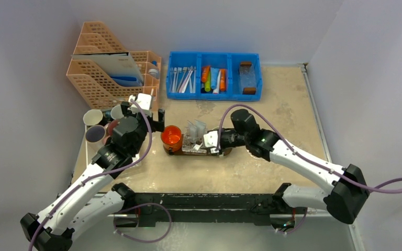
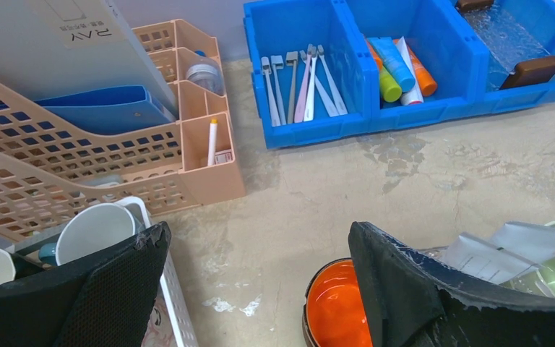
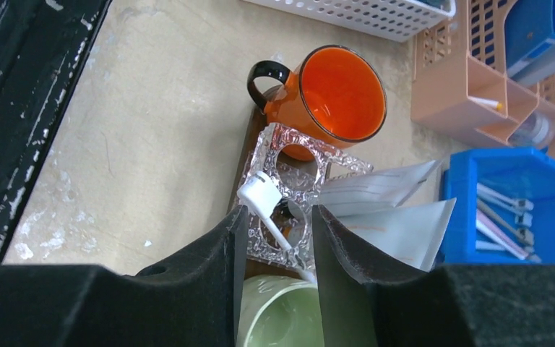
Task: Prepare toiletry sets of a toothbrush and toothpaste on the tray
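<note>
The dark brown tray (image 1: pixel 226 152) lies mid-table; its edge shows in the right wrist view (image 3: pixel 248 137). On it stand an orange mug (image 1: pixel 171 136), a clear glass holder (image 3: pixel 289 148) with white packets (image 3: pixel 384 189), and a pale green cup (image 3: pixel 282 318). A white toothbrush (image 3: pixel 269 215) leans out of the clear holder, between my right gripper's (image 3: pixel 278 242) parted fingers, which do not clamp it. My left gripper (image 2: pixel 260 289) is wide open and empty beside the orange mug (image 2: pixel 336 307). More toothbrushes (image 2: pixel 303 79) and tubes, one of them white (image 2: pixel 407 61), lie in the blue bin.
The blue three-part bin (image 1: pixel 214 94) stands at the back. A peach file organiser (image 1: pixel 104 73) is at back left. A white rack (image 2: pixel 170 296) with mugs (image 2: pixel 94 231) sits left of my left gripper. The table's black front rail (image 1: pixel 204 201) runs along the near edge.
</note>
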You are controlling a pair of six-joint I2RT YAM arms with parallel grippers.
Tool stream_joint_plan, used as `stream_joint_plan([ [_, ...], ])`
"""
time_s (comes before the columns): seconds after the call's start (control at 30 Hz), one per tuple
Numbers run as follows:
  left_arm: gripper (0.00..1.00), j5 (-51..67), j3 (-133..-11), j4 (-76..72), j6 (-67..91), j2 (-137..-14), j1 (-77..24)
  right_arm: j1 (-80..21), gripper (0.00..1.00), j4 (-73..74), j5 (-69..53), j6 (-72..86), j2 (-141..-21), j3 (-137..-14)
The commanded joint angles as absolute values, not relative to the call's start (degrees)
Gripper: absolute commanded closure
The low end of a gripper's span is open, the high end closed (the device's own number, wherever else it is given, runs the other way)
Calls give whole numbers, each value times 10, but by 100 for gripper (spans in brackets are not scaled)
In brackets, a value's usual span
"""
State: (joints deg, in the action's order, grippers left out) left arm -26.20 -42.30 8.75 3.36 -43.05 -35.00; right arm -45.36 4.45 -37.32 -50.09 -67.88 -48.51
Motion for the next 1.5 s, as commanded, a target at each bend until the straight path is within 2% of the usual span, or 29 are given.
stream_joint_plan([
  [0.0, 8, -252, -432, 86, 20, -424, -349, -469, 59, 58, -318, -421, -675, -500],
  [0.4, 8, -262, -406, 80, 20, -399, -349, -587, 53, 29, -70, -347, -703, -515],
  [0.87, 7, -259, -403, 79, 15, -395, -349, -615, 54, 5, -49, -359, -765, -533],
  [1.03, 7, -259, -403, 79, 13, -393, -349, -619, 58, 8, -45, -362, -773, -533],
  [1.47, 7, -259, -403, 81, 12, -387, -348, -621, 77, 37, -40, -374, -780, -542],
])
